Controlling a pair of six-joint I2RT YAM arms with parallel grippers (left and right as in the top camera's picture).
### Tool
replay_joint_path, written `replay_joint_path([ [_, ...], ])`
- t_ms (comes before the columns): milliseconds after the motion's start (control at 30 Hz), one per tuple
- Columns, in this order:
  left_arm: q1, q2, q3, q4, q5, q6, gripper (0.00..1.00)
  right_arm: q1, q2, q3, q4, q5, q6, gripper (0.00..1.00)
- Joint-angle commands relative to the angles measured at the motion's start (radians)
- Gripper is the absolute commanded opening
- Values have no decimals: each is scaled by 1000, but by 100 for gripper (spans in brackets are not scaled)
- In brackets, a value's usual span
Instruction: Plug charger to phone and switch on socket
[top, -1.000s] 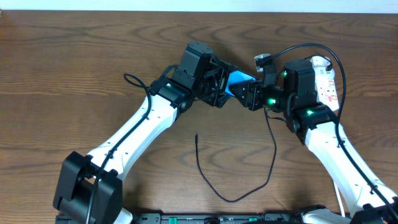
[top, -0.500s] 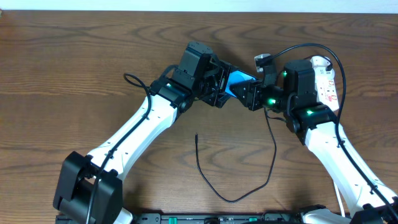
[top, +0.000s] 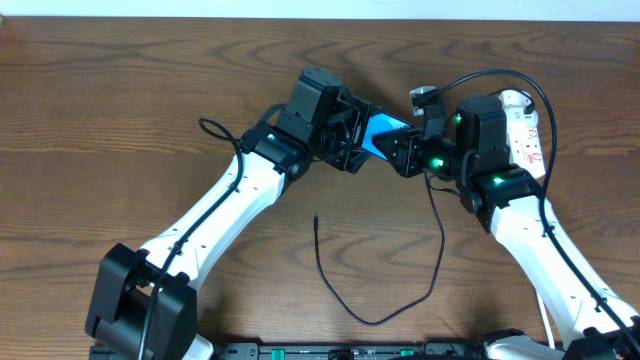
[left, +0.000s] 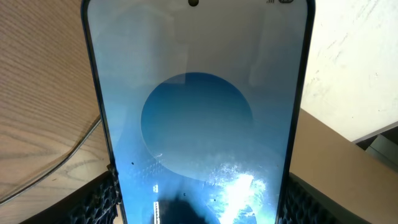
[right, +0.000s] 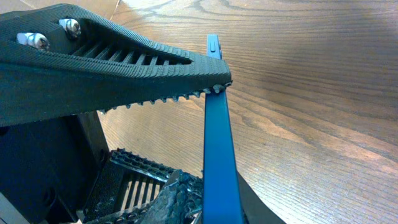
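The phone, with its bright blue screen, is held off the table between both grippers. My left gripper is shut on it: in the left wrist view its black fingers press both long edges of the phone. My right gripper grips the other end. The right wrist view shows the phone edge-on between my right gripper's pads. The charger lies looped on the table, its plug tip free. The socket lies white behind the right arm.
A small grey wrist camera with a black cable arc sits on the right gripper. The right gripper's ribbed finger fills the top left of the right wrist view. The wooden table ends at a pale back edge.
My right gripper's jaws have narrowed onto the phone. Both arms, the phone and the charger cable stay where they were.
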Motion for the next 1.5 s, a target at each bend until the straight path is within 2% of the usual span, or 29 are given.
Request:
replay_joint_path([
  [0, -2, -34, 9, 9, 17, -5, 7, 9, -2, 19, 0, -9, -2, 17],
  [200, -2, -34, 9, 9, 17, -5, 7, 9, -2, 19, 0, -9, -2, 15],
  [333, -2, -34, 9, 6, 17, -5, 7, 9, -2, 19, 0, -9, -2, 8],
  [667, -2, -34, 9, 1, 17, -4, 7, 9, -2, 19, 0, -9, -2, 1],
  [833, -2, -34, 9, 1, 17, -3, 7, 9, -2, 19, 0, -9, 6, 1],
  [867, -2, -34, 9, 1, 17, -1, 9, 9, -2, 19, 0, -10, 6, 1],
  [933, -2, -34, 9, 0, 17, -1, 36, 9, -2, 19, 0, -9, 6, 1],
  [967, -2, -34, 9, 0, 17, -1, 60, 9, -2, 19, 0, -9, 6, 1],
  [1033, -2, -34, 9, -6, 17, -1, 91, 9, -2, 19, 0, -9, 6, 1],
  [1467, 1, -34, 9, -36, 47, 0, 92, -21, -2, 19, 8, 23, 40, 1],
])
